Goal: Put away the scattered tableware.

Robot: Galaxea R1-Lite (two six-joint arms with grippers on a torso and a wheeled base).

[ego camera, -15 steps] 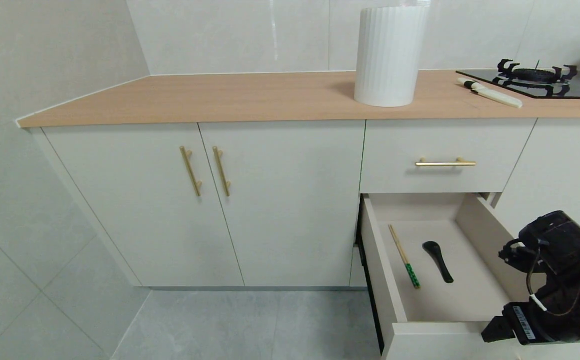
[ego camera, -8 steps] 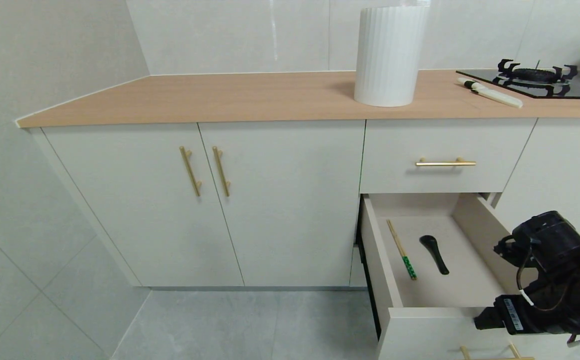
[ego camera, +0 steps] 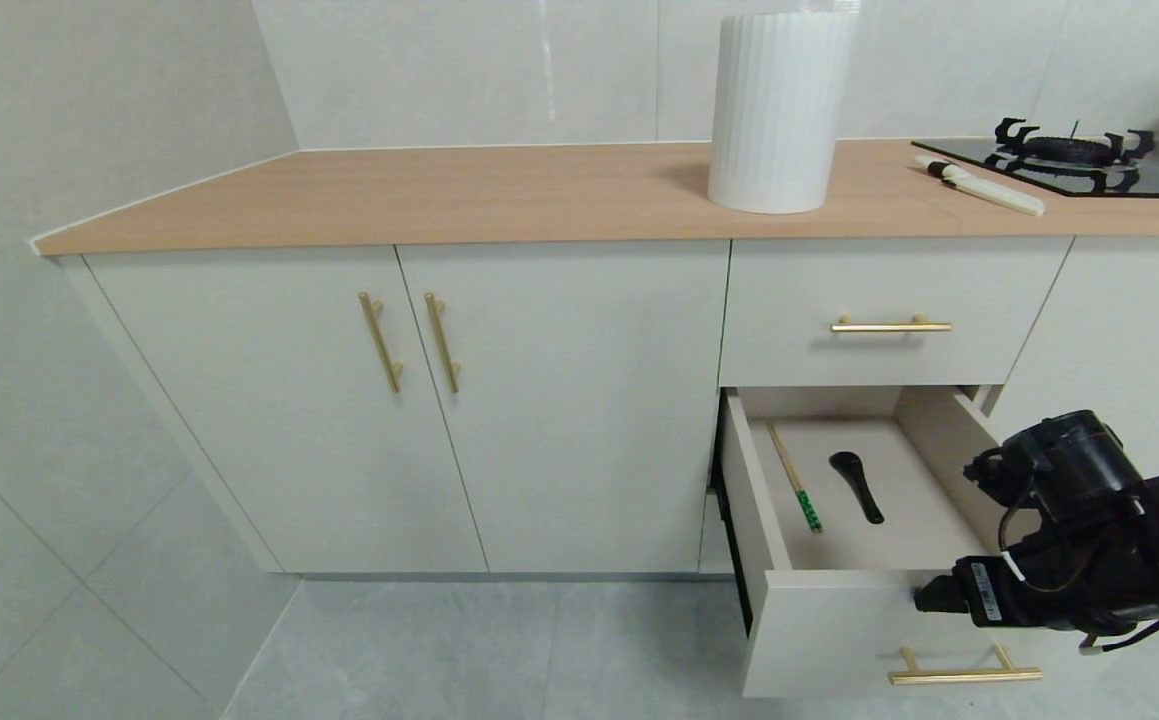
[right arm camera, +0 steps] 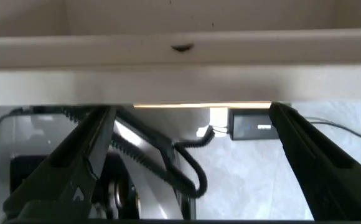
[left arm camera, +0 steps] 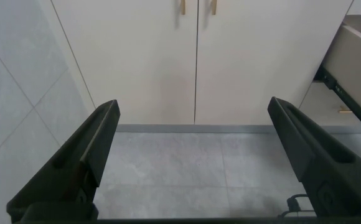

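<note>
With the right gripper (right arm camera: pixel 192 112) spread wide and empty at the front of the partly open drawer (ego camera: pixel 829 625), and with the chopsticks (ego camera: pixel 795 483) and black spoon (ego camera: pixel 856 486) lying inside just beyond it, we judge the closing step to be in hand, which next calls for a straight push forward.

I read the light wood-grain countertop (ego camera: pixel 439 195) as matt laminate, smooth. Pale wall tiles (ego camera: pixel 499 70) behind it are glossy, w/ streaky reflections. Tall white ribbed cylinder (ego camera: pixel 779 110): fluted, satin; ceramic or plastic, can't tell. Cream cabinet doors (ego camera: pixel 239 400) and the cream open drawer (ego camera: pixel 819 630) look flat matt, w/ brass-coloured metal bar handles (ego camera: pixel 889 325). Inside: pale wooden chopsticks w/ green patterned ends (ego camera: pixel 795 490) and a black spoon (ego camera: pixel 854 483), smooth, slight sheen. Black hob glass (ego camera: pixel 1129 183) is glossy. Grey floor tiles (ego camera: pixel 439 650): matt, stone-look.
</note>
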